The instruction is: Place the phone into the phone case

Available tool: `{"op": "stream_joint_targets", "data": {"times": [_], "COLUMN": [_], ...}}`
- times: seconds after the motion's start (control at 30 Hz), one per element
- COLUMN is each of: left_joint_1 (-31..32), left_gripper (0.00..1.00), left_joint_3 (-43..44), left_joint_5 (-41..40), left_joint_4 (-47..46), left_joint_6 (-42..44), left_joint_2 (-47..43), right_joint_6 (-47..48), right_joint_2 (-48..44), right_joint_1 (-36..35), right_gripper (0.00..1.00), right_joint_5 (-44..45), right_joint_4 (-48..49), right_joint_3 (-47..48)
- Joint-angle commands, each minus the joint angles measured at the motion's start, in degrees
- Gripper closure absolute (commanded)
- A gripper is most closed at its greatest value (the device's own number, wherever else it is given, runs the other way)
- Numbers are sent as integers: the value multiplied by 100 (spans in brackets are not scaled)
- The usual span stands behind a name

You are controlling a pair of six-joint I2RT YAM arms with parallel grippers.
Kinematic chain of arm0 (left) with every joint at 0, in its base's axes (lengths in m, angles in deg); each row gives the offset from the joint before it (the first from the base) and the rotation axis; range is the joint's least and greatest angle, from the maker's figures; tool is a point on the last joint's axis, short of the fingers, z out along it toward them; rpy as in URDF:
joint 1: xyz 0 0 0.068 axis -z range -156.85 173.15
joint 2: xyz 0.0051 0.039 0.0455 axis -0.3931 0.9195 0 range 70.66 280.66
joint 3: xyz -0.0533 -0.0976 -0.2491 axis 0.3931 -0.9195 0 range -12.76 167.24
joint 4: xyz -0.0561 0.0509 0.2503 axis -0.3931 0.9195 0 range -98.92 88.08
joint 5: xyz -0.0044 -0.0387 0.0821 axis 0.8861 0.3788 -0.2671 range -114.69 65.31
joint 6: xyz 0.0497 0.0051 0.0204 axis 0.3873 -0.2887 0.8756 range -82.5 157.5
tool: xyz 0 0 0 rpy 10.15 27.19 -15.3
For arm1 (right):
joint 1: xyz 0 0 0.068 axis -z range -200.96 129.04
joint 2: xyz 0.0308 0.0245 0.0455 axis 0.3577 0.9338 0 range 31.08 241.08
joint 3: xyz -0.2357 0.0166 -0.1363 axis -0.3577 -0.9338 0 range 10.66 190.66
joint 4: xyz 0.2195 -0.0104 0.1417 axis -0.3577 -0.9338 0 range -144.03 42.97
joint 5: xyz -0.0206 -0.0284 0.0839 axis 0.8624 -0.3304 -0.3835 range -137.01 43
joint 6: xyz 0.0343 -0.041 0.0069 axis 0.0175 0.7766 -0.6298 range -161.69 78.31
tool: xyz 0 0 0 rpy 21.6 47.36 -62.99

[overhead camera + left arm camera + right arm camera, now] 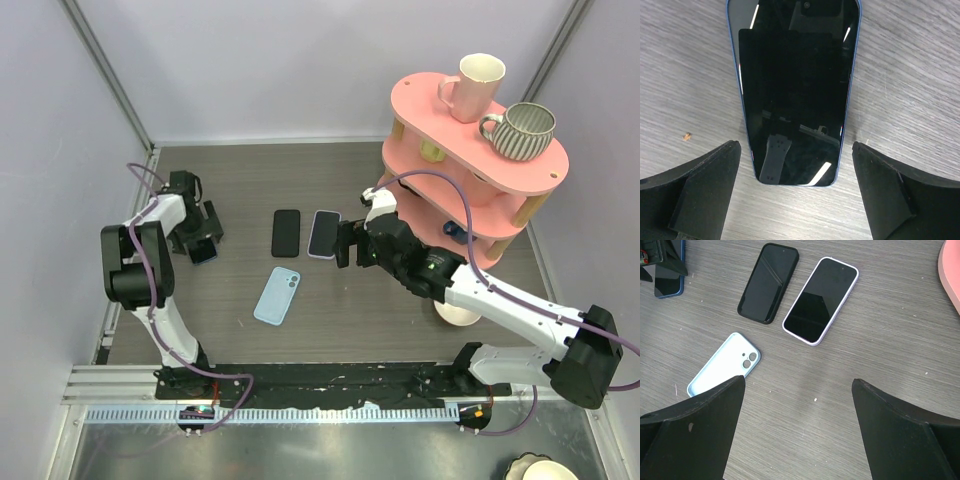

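Reference landmark: the light-blue phone case (277, 296), lying flat near the middle of the table (400, 320).

1. The pink shelf (420, 100) stands well to the right of the case, at the far side.
2. The right gripper (348, 245) hangs to the right of the case and a little beyond it. Its jaws are spread wide and hold nothing.
3. The left gripper (795, 145) is well to the left of the case. Its jaws are spread, with one finger on each side of the near end of the blue phone (795, 90), touching neither edge.
4. The black-cased phone (286, 232) and the lavender-cased phone (323, 234) lie just beyond the case.

Hazards:
- The phone lies flat and thin on the table. Fingers that close too high would likely skid off its edges and push it away.
- Which face of the case is up cannot be told. With the opening down, insertion would fail.
- Either neighbouring handset could be knocked during transfer.
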Motion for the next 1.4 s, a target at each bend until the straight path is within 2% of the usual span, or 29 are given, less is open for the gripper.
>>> {"op": "stream_joint_targets", "data": {"times": [0.0,0.17,0.33,0.53,0.57,0.67,0.93,1.1,1.3,1.37], "left_joint_1": [-8,-87,-105,-105,-105,-88,457,493,493,712], "left_gripper": [2,2,10,26,33,46,69,78,84,87], "left_joint_3": [315,227,297,201,192,157,-71,-466,-1028,-1187], "left_joint_5": [-159,17,131,578,649,894,676,1299,2037,2266], "left_joint_4": [-85,-253,-209,-402,-411,-314,2,-147,-191,-261], "left_joint_6": [385,456,491,439,412,333,236,-167,-405,-493], "left_joint_2": [129,287,463,542,534,534,147,-379,-916,-1197], "right_joint_6": [160,248,239,221,221,134,-262,-429,-1351,-1553], "right_joint_2": [-75,-40,13,-23,-5,109,749,1076,1436,1603], "right_joint_1": [6,14,14,14,14,6,14,14,23,49], "right_gripper": [6,6,6,5,5,0,0,5,8,9], "right_joint_5": [217,314,279,305,305,279,-151,-1047,-811,-933], "right_joint_4": [30,-23,-14,109,135,126,302,810,1040,1137], "right_joint_3": [218,254,227,52,60,165,552,640,719,859]}}
